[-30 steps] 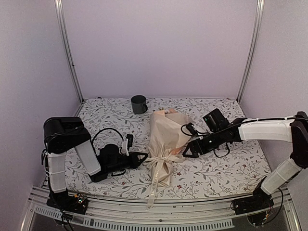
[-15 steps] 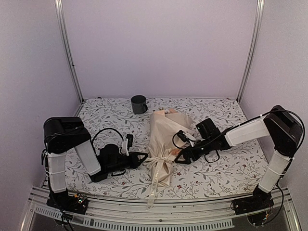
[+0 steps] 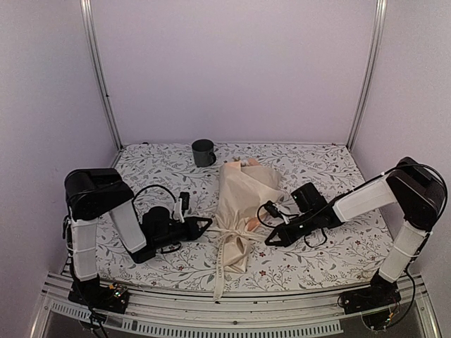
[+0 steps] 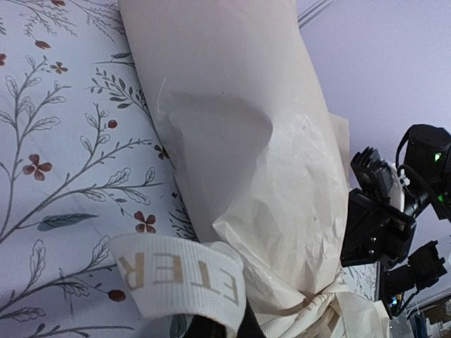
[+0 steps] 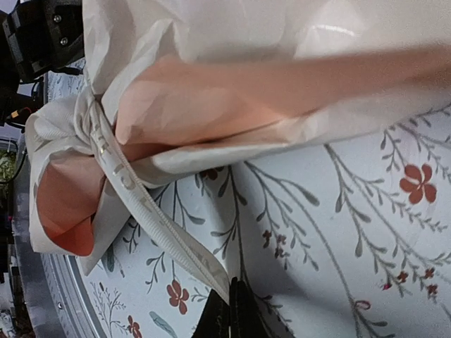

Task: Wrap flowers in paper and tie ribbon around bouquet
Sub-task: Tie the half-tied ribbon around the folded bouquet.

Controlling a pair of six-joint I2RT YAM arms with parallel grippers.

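- The bouquet [image 3: 239,201] lies on the table [image 3: 331,246] between the two grippers, its pinched neck level with their tips.
- The ribbon [image 5: 158,229] circles that neck (the knot looks loose). One tail runs straight into the right gripper [image 5: 229,313], which is clenched on it.
- The left gripper [image 3: 208,224] is clamped on the other tail.
- Pull both tails outward evenly and low, so the paper [image 4: 232,91] neither drags nor tears.

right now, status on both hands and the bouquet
Left hand shut on the ribbon, right hand shut on its other tail. Bouquet lying wrapped, ribbon round its neck. Mug far back, clear.
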